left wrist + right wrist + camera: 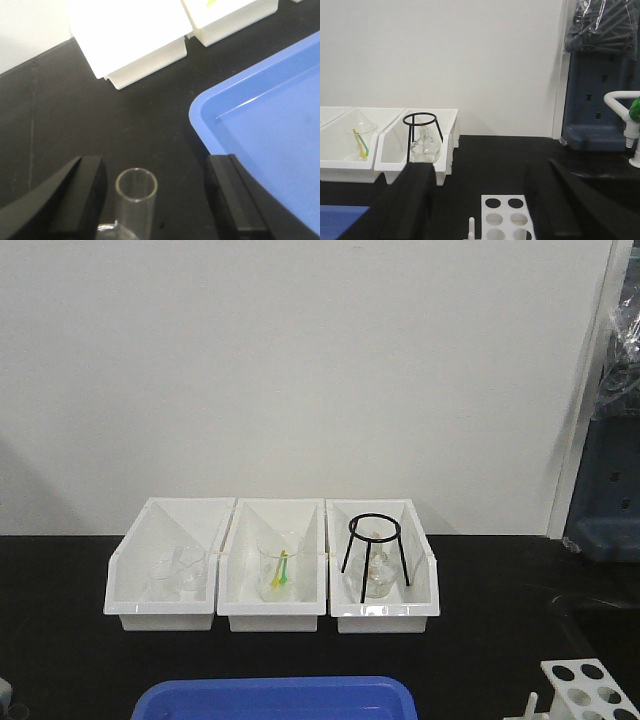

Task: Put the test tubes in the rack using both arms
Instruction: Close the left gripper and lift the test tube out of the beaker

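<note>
We see rack (506, 211) holes empty | test tube (136, 200) between spread left fingers (85, 195), ungripped | right fingers (415, 200) spread, rack just beyond.

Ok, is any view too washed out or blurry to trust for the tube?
Left wrist: white bins blown out, but the test tube rim is sharp inside the open left gripper. Right wrist: right gripper dark and soft, rack legible. Front: soft overall, beaker faint.
</note>
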Robot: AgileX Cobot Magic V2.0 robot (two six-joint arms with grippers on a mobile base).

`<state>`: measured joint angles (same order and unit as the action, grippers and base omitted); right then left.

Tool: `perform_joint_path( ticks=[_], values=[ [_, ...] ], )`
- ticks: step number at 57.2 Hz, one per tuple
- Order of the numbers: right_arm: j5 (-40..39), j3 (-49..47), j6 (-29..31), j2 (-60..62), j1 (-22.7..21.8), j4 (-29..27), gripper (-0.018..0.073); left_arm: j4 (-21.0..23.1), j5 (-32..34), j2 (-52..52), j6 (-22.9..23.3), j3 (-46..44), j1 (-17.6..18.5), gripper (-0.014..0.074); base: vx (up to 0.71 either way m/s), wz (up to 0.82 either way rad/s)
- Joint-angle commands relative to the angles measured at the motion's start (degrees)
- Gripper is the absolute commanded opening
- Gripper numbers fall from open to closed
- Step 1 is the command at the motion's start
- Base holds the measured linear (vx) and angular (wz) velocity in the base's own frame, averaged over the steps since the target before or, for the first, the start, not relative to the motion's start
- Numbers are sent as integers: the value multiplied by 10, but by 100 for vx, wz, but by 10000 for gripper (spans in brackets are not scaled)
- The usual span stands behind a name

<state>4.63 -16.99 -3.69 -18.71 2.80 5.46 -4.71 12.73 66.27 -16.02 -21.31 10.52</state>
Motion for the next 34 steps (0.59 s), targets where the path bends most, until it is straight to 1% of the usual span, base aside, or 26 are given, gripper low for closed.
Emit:
perform_joint_path(
  ticks=[1, 5, 10, 13, 21, 34],
  values=[
    [-46, -21, 2, -7, -1, 2, 463, 18, 69, 3, -5, -19, -1, 541, 0, 0],
    [-46, -21, 2, -7, -1, 2, 463, 37, 82, 8, -8, -19, -10, 541, 0, 0],
    [-33, -21, 2, -7, -1, 2, 463, 54, 96, 10, -25, -19, -24, 541, 0, 0],
    [-24, -21, 2, -7, -1, 2, 463, 55, 99, 14, -26, -19, -30, 541, 0, 0],
    [-8, -21, 2, -7, -1, 2, 463, 55, 99, 37, -26, -19, -30, 541, 0, 0],
    [-6, -21, 2, -7, -1, 2, 463, 54, 121, 75, -26, -19, -30, 541, 0, 0]
  ],
)
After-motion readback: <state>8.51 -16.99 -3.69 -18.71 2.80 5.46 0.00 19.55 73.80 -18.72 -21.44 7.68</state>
